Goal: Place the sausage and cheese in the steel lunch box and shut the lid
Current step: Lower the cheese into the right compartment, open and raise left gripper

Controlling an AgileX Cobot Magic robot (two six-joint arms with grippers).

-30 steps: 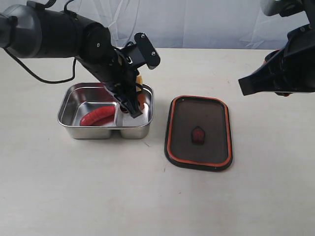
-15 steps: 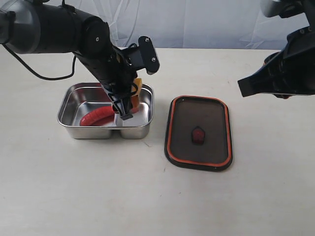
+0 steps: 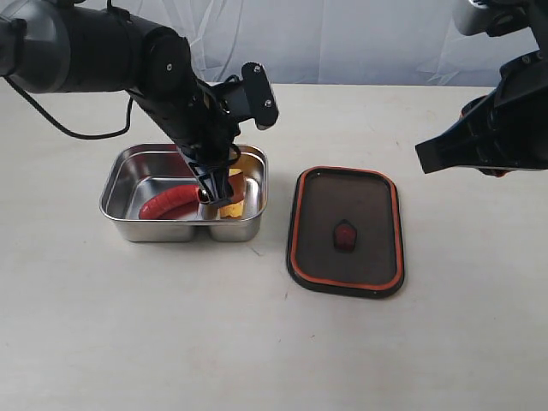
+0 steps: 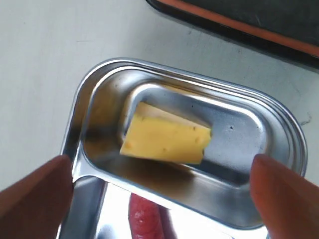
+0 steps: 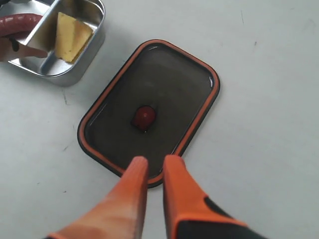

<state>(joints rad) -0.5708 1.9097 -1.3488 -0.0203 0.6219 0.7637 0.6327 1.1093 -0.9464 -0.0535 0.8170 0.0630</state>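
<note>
The steel lunch box (image 3: 111,201) stands left of centre. In its larger compartment lies the red sausage (image 3: 167,203); the yellow cheese (image 3: 231,204) lies flat in the smaller one. My left gripper (image 3: 214,193) hovers just over the divider, open and empty. In the left wrist view the cheese (image 4: 167,139) rests between and beyond the wide-spread fingers (image 4: 30,194), with the sausage (image 4: 145,219) below it. The dark lid (image 3: 360,205) lies on the table to the right, orange rim up. My right gripper (image 5: 155,162) is shut and empty, high above the lid (image 5: 164,89).
The lid's red valve tab (image 3: 343,235) sits at its centre. The right arm (image 3: 488,137) hangs raised at the far right. A pale curtain runs behind the beige table (image 3: 257,342). The lid and lunch box sit a short gap apart.
The left gripper opened and let the cheese drop; it now lies flat in the smaller compartment. The gripper stayed at the same height. The right arm barely moved.
</note>
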